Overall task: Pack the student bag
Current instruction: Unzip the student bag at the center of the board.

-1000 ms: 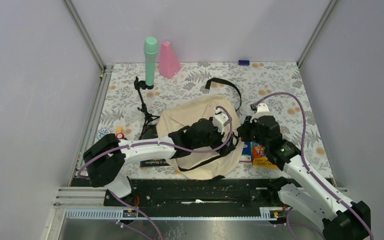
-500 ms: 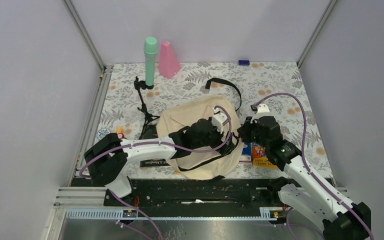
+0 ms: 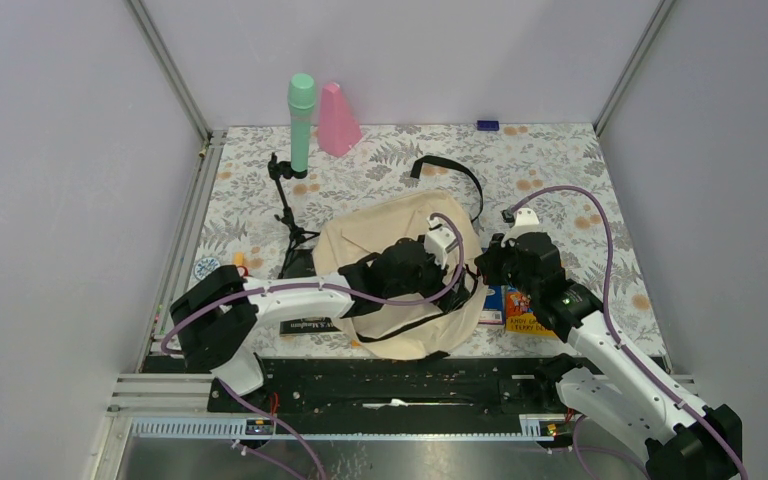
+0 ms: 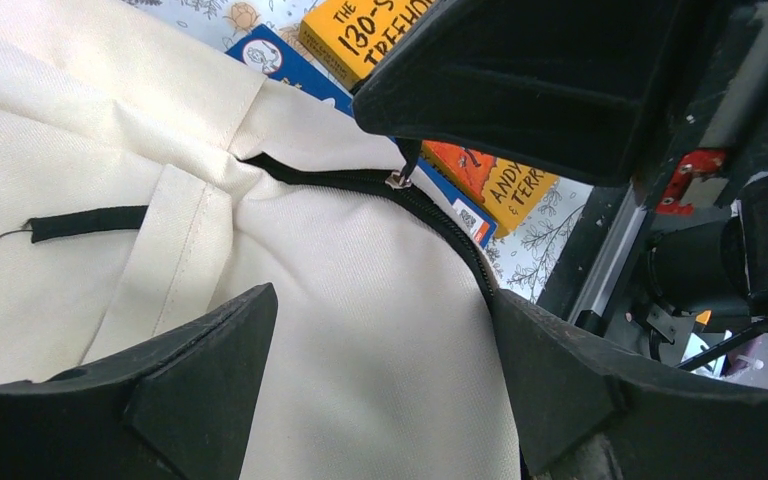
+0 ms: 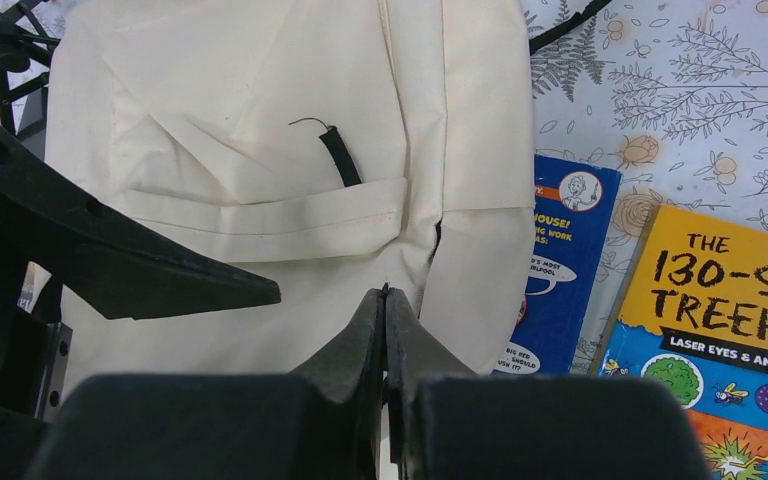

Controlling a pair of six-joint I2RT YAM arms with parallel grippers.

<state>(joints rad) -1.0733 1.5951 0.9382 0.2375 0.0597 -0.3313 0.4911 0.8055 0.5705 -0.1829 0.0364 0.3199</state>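
Bag: the student bag (image 3: 370, 225) lies flat in the middle of the desk (image 3: 560, 170). Its long axis runs from the near edge toward the back, leaning a little to the left.
Zipper: the black zipper (image 4: 450, 235) curves along the bag's right-hand edge. The zipper pull (image 4: 397, 180) sits at the top of that curve.
Key relation: the pull is right at the tips of the right fingers (image 5: 382, 310), and the track leads away from them along the bag's edge. I judge any pull has to follow that line, not cross it. I cannot tell which side of the pull is already open.
Right fingers: pressed together, apparently pinching the zipper pull.
Left fingers: the left fingers (image 4: 210, 380) stand wide apart over the cream cloth, just left of the zipper. I cannot tell whether they touch the cloth.
Nearer arm: the right one, which already has the pull. The left is placed to pin the cloth.
Beside the bag: a blue book (image 5: 560, 260) touches its right edge, and a yellow book (image 5: 730, 300) lies just beyond that.
Change: almost none. The left arm's near joint has drifted slightly. The bag, the books and both sets of fingers lie as before.
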